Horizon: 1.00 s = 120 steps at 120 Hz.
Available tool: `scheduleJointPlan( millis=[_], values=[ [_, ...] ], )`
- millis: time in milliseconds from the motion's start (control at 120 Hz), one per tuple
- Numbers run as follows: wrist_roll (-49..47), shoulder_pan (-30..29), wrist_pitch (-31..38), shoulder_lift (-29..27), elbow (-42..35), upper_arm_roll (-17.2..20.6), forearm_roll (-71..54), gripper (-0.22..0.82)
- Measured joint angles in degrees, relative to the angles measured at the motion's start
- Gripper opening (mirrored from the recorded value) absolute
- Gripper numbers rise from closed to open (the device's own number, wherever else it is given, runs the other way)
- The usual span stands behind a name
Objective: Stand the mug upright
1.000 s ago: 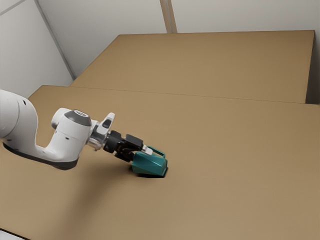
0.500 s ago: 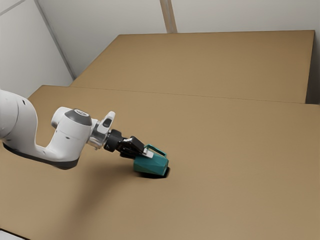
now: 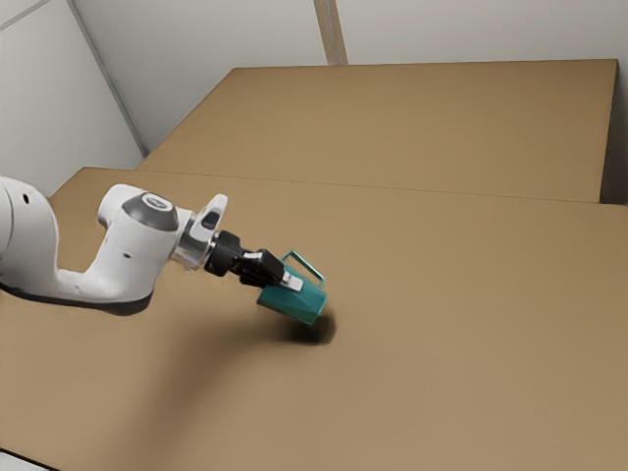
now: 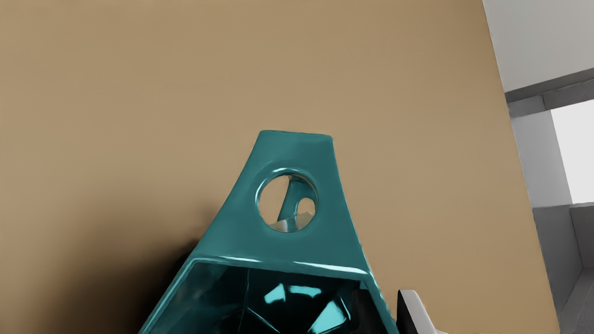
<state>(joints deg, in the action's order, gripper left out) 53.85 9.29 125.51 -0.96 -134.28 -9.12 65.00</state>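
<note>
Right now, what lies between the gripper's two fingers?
The mug's side wall. The wrist view shows one gripper finger inside the mug and the other finger outside it.

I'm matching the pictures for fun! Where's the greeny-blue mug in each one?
Exterior view: the mug is a bit below the picture's middle, tilted.
Wrist view: it is up close, with its rim by the fingers and its open end showing.
Shared landmark: the pale part of the finger outside the mug.
</note>
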Motion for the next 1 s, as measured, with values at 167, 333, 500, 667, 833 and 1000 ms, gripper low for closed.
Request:
scheduleJointPlan(
  millis=[167, 333, 500, 667, 833, 1000],
  values=[
    [-2.4, -0.5, -0.4, -0.1, 4.2, 0.4, -11.9, -0.17],
    [-5.3, -5.6, -1.3, -0.3, 6.6, 4.6, -22.1, -0.17],
    [-9.1, -8.1, -3.0, -0.6, 10.4, 6.6, -36.2, -0.17],
    [-13.5, -7.4, -4.5, -1.8, 10.8, 7.2, -48.7, -0.17],
    [-18.6, -4.4, -4.9, -3.8, 8.9, 7.6, -56.2, -0.17],
    [-23.8, -3.6, -4.8, -6.5, 6.0, 7.7, -60.5, -0.17]
  ],
)
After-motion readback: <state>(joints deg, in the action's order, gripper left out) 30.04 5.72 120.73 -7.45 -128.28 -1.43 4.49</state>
